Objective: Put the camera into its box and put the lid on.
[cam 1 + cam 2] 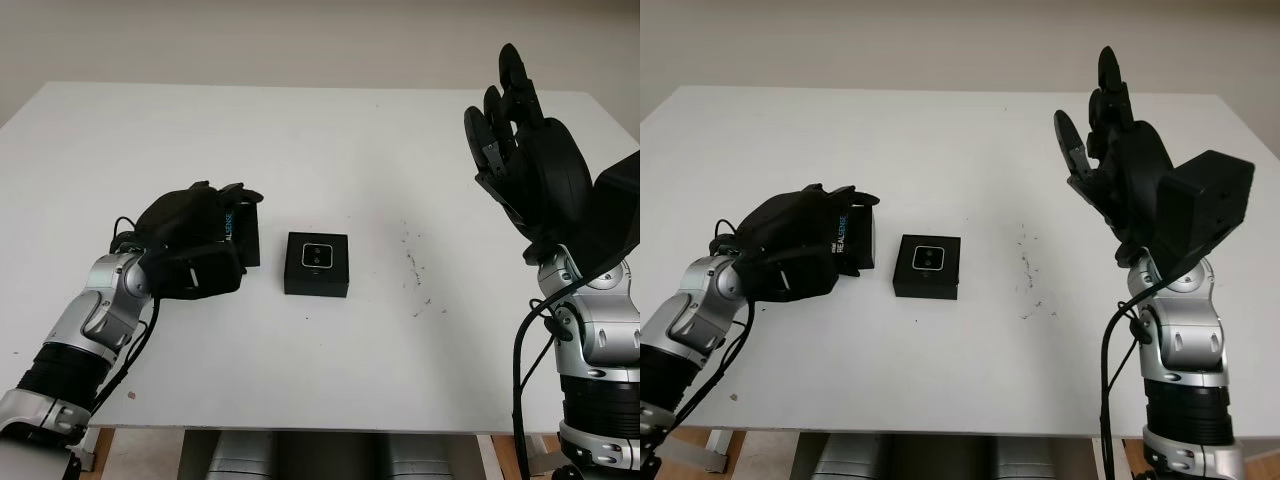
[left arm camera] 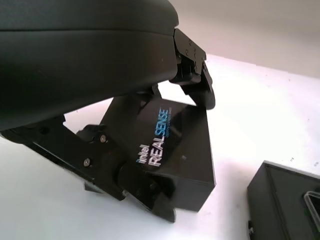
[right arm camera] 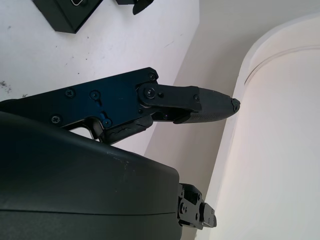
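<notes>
A small black box (image 1: 317, 264) sits open in the middle of the white table (image 1: 330, 140), with the camera (image 1: 318, 256) lying inside it, face up. Just left of the box, my left hand (image 1: 225, 215) is closing around the black lid (image 2: 175, 150), which bears the "intel REALSENSE" print. The lid (image 1: 244, 238) is tipped up on its side close to the tabletop, a small gap away from the box (image 2: 282, 200). My right hand (image 1: 510, 110) is raised high over the table's right side, open and holding nothing.
Small dark specks (image 1: 412, 270) are scattered on the table right of the box. The table's front edge runs near the bottom of the head views, and a pale wall stands behind its far edge.
</notes>
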You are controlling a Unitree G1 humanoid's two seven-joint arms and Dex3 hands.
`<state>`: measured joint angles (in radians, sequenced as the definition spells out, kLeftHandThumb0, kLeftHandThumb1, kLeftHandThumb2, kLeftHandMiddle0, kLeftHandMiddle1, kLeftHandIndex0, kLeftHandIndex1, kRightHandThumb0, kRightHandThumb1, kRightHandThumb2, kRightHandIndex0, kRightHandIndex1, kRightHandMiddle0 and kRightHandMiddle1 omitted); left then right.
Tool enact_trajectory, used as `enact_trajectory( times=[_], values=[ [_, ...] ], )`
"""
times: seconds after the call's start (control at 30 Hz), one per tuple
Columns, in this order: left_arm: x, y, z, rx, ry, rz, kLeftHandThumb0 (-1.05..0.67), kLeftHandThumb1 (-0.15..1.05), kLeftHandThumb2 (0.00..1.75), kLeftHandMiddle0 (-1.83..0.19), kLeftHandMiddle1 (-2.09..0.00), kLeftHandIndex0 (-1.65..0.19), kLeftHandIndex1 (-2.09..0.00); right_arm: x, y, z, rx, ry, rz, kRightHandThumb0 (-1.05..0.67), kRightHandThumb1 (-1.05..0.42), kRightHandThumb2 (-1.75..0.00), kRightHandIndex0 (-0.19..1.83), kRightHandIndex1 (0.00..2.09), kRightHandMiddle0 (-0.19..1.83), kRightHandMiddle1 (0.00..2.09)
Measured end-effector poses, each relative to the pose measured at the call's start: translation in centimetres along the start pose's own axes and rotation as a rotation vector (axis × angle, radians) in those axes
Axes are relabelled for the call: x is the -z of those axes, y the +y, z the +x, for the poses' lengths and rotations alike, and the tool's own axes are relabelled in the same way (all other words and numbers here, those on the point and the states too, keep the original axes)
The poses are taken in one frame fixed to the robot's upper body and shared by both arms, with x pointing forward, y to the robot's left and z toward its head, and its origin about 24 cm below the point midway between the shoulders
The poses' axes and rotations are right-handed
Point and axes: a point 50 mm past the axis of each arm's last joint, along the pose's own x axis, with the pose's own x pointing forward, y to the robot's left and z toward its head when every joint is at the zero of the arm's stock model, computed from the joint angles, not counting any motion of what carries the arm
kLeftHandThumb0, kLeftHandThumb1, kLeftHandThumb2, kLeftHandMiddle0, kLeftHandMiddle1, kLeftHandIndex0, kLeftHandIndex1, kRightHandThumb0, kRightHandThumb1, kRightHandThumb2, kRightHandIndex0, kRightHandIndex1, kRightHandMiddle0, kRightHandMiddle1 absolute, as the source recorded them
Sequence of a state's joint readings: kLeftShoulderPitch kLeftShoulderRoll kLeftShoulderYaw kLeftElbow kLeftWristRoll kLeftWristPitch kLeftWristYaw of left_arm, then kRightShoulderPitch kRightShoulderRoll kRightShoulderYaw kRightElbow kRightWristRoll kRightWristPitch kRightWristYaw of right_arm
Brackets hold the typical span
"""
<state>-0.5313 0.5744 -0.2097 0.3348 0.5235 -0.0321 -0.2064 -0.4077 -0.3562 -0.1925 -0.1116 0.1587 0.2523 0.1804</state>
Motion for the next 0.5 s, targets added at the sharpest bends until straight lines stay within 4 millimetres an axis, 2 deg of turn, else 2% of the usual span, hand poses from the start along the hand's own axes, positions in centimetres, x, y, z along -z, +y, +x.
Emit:
enact_trajectory(
  times=[0.23, 0.5],
  values=[
    [-0.4, 1.9, -0.4, 0.010, -0.025, -0.161, -0.07, 0.98, 0.05, -0.38, -1.42, -0.31, -1.32, 0.1, 0.2, -0.1, 0.002, 0.007, 0.013, -0.61, -1.05, -0.45, -0.19, 0.00, -0.19, 0.00],
    [-2.0, 5.5, -0.5, 0.041, -0.035, -0.231, -0.12, 0.98, 0.05, -0.40, -1.38, -0.31, -1.34, 0.4, 0.8, -0.1, -0.014, 0.009, 0.025, -0.66, -1.05, -0.44, -0.19, 0.00, -0.19, 0.00]
  ],
)
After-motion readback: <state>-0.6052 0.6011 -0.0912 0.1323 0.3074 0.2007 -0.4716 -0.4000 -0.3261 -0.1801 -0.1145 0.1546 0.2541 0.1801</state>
